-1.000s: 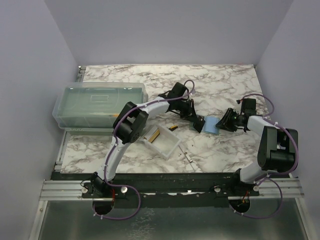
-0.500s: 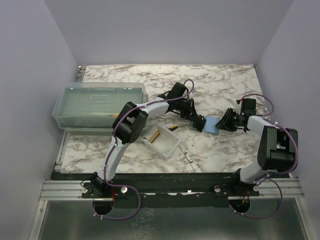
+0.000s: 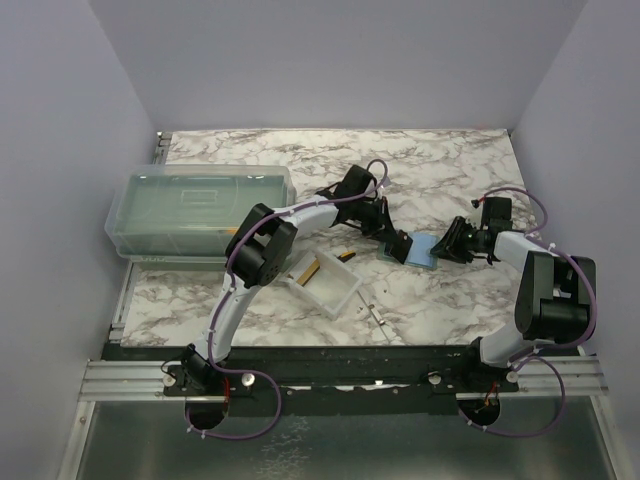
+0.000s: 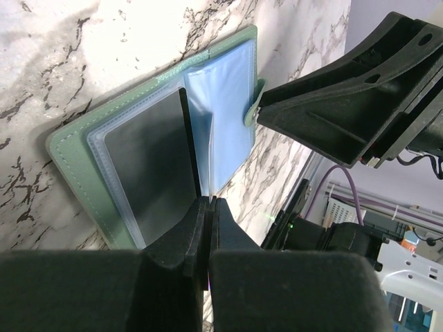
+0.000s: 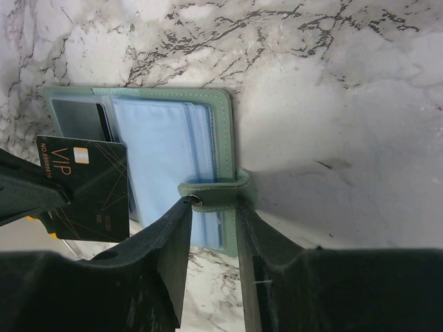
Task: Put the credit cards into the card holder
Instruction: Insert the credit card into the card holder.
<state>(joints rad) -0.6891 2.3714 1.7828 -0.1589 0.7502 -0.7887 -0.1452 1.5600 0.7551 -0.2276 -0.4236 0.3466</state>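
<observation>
Left hand (image 4: 208, 207) with black card (image 5: 90, 187) at open card holder (image 5: 225, 131)

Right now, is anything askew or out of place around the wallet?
Nothing damaged or spilled. The black card pinched in the left gripper stands on edge over the open card holder, not yet in a sleeve. The right gripper straddles the holder's snap strap. Another card leans tilted in the clear tray.
</observation>
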